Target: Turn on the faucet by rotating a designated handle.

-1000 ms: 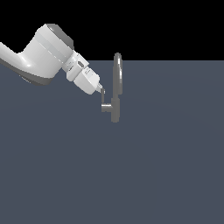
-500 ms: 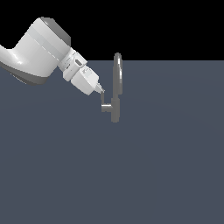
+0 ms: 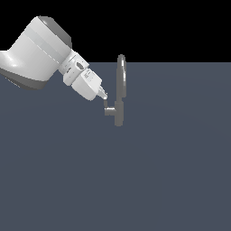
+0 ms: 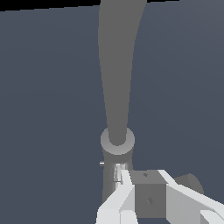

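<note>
The gripper (image 3: 104, 96) is on the handle (image 3: 108, 109), which is jutting from the faucet (image 3: 120, 90) toward the exterior view's left.

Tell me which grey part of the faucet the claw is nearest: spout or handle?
The handle, the short stub low on the faucet. The claw sits right at it; the tall arched spout rises beyond.
</note>
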Tool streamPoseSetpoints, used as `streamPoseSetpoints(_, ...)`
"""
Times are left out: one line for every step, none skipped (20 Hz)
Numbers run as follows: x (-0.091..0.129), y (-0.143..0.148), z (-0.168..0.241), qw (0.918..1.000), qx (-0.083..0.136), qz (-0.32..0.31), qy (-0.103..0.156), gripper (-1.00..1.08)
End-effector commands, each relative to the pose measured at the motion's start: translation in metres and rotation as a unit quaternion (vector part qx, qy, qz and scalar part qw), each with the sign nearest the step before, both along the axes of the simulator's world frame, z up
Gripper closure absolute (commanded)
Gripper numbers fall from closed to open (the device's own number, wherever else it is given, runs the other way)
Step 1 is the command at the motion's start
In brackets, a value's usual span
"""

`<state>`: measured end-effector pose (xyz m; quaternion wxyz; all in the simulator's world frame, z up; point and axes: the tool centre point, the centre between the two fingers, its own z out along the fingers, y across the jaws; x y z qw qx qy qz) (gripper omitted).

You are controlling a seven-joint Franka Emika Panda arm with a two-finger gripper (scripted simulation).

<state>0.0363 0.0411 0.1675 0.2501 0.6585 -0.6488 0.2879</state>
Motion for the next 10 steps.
streamPoseSetpoints(-0.015,-0.002,-0.011,0.9999,-0.002,-0.004,0.01,1.08)
streamPoseSetpoints(-0.018,-0.002,-0.012,0.9999,-0.002,-0.004,0.01,1.08)
streamPoseSetpoints(-0.022,-0.002,-0.013,0.9999,-0.002,-0.004,0.01,1.08)
streamPoseSetpoints(-0.025,-0.003,-0.015,0.9999,-0.002,-0.004,0.01,1.08)
streamPoseSetpoints(-0.028,-0.003,-0.016,0.9999,-0.002,-0.004,0.01,1.08)
streamPoseSetpoints(-0.031,-0.003,-0.017,0.9999,-0.002,-0.005,0.011,1.08)
streamPoseSetpoints(-0.035,-0.003,-0.018,0.9999,-0.002,-0.005,0.011,1.08)
streamPoseSetpoints(-0.038,-0.003,-0.02,0.9999,-0.002,-0.005,0.011,1.08)
streamPoseSetpoints(-0.038,-0.003,-0.02,0.9999,-0.002,-0.005,0.011,1.08)
streamPoseSetpoints(-0.029,0.004,-0.012,1.0,-0.001,0.003,0.003,1.08)
